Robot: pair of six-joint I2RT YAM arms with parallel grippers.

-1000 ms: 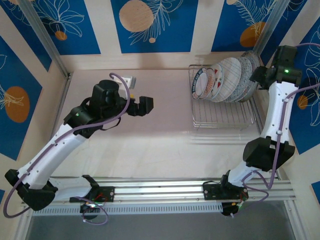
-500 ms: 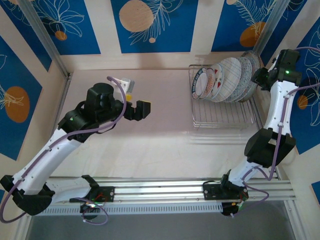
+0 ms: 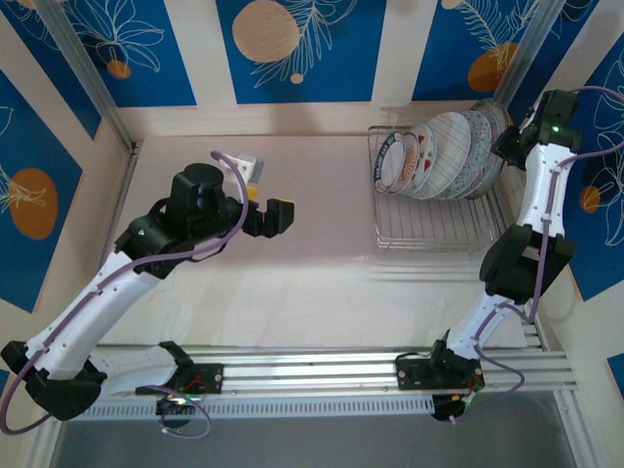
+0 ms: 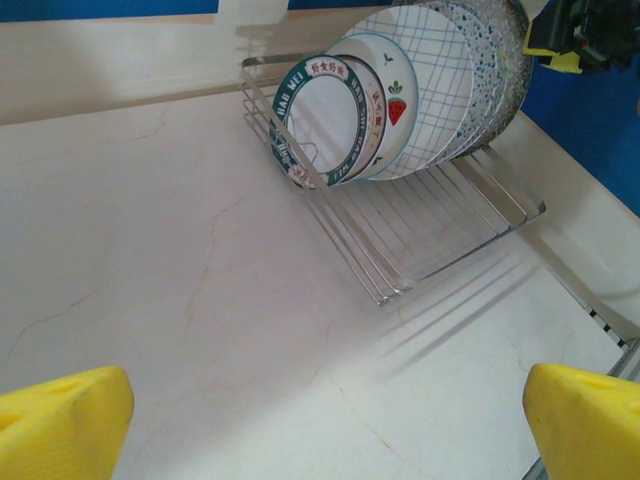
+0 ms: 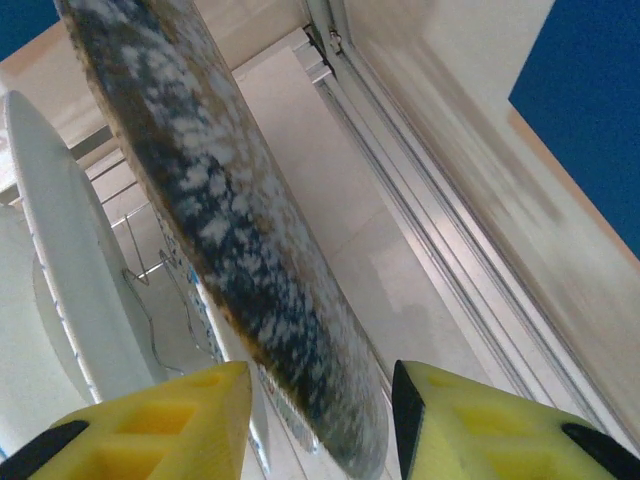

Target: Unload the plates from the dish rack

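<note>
Right hand (image 5: 322,388) half-open — straddling speckled plate (image 5: 225,225) rim.

Built in white link shells and bulky black joint housings on left arm (image 3: 107,283) and right arm (image 3: 542,195) alike. Trailed by lilac cables (image 3: 226,153) looping free behind each tool. Lit by a small green lamp (image 3: 555,127) just behind the wrist. Tipped with yellow fingers (image 5: 150,420), moulded with hollow cells, on black mounts.
</note>
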